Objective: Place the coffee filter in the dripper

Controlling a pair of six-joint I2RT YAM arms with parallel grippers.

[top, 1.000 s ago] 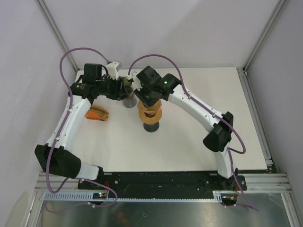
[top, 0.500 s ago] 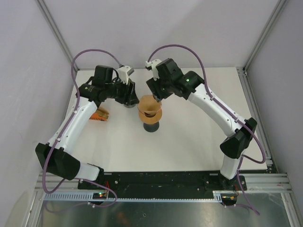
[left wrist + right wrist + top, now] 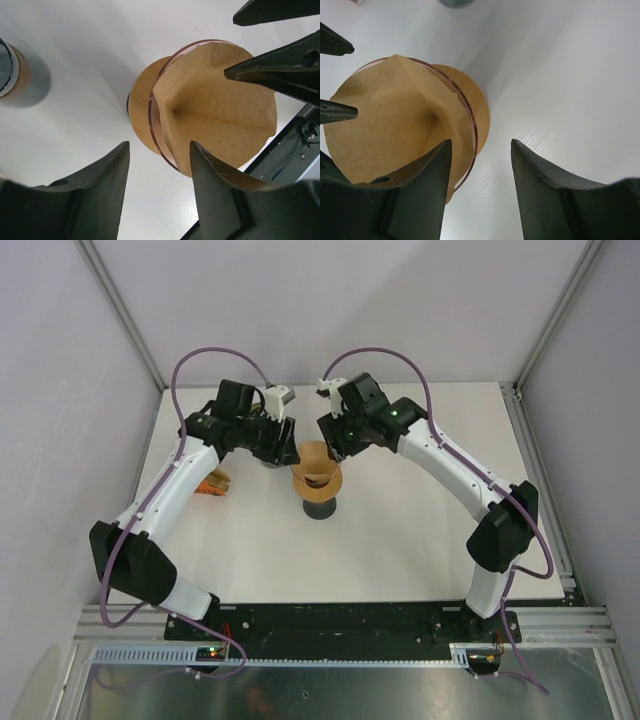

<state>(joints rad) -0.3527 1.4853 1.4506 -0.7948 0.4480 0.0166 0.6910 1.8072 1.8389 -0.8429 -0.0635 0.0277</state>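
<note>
So, one white table point(image 3: 400, 540), two arms on it: the left arm point(image 3: 165, 495) and the right arm point(image 3: 450, 465), both reaching in towards the middle from opposite sides. One dripper point(image 3: 318, 488) stands upright near the centre of the table on a dark base. One coffee filter point(image 3: 316, 462), brown paper, sits opened out inside the dripper cone, with its rim poking a little above the glass edge on one side. One grey cup point(image 3: 25, 80) stands just beside the dripper on the far left. One orange thing point(image 3: 212, 482) lies at the left, well apart from the dripper.

Two grippers, both with fingers spread and nothing between them. The left gripper point(image 3: 158, 147) hangs over the left side of the dripper. The right gripper point(image 3: 481, 142) hangs over its right side. In the left wrist view the right gripper's dark finger tips overlap the filter's edge; whether they touch the paper cannot be told.

Hidden or cut off: in the top view the cup is mostly covered by the left gripper, and the left arm covers part of the orange thing, so what it is can't be made out. The right wrist view shows only a sliver of the cup at the top edge. The dripper base is out of sight in both wrist views; only the wooden collar and the glass rim show there
</note>
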